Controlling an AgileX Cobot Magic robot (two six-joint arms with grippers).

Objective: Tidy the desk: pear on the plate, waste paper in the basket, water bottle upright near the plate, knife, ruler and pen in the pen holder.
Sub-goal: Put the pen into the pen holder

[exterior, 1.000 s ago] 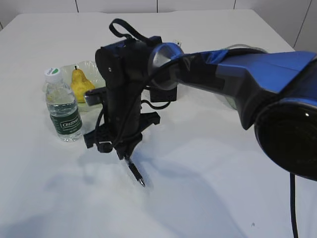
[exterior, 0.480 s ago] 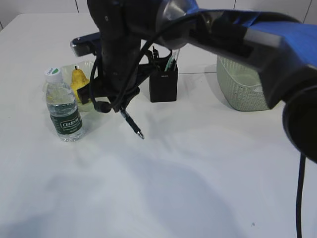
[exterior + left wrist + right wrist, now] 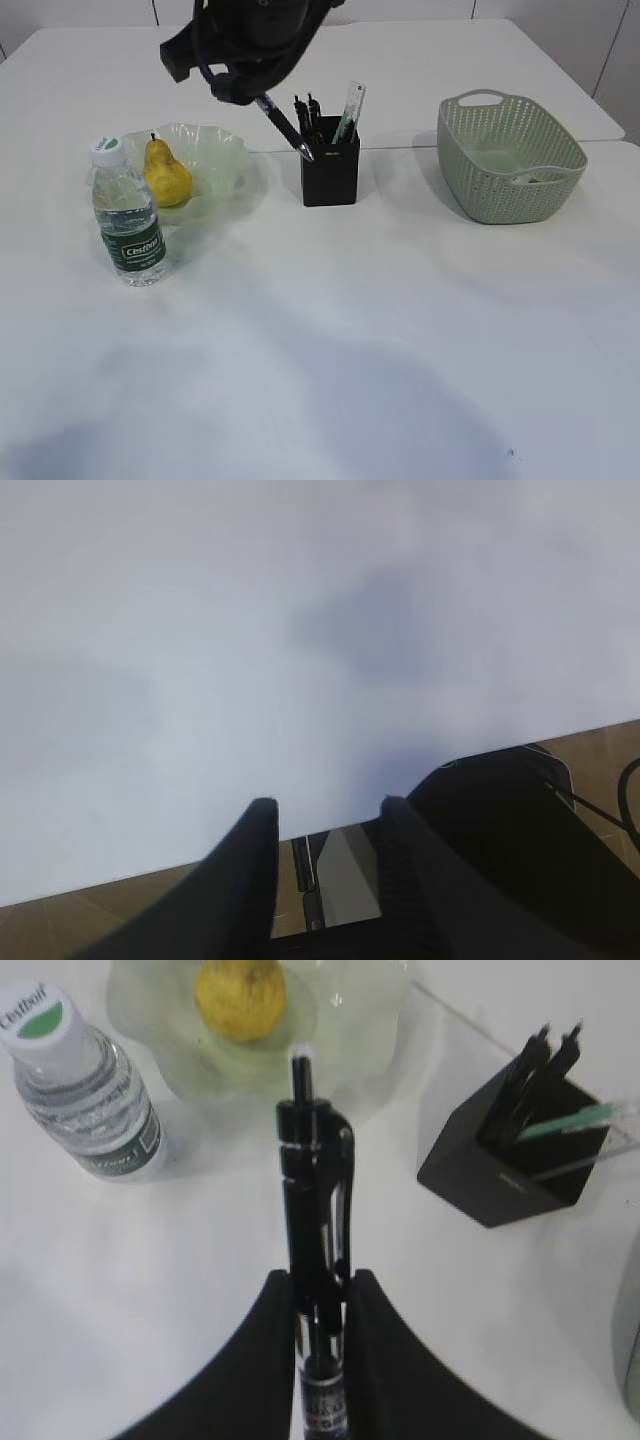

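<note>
My right gripper hangs high at the back, shut on a black pen that slants down. The pen's tip is in the air, short of the black pen holder. The clear ruler and two dark slim items stand in the holder; I cannot tell if one is the knife. In the right wrist view the pen is clamped between the fingers. The pear lies on the green plate. The water bottle stands upright beside it. My left gripper is open and empty.
The sage green basket stands at the right, with a small pale scrap low inside it. In the right wrist view, the bottle, plate and pen holder lie below. The left wrist view shows white desk, its edge and the floor beyond.
The right arm has lifted off the desk with the pen and swung back and up. The pen tip went from low over the tabletop to high above it.
</note>
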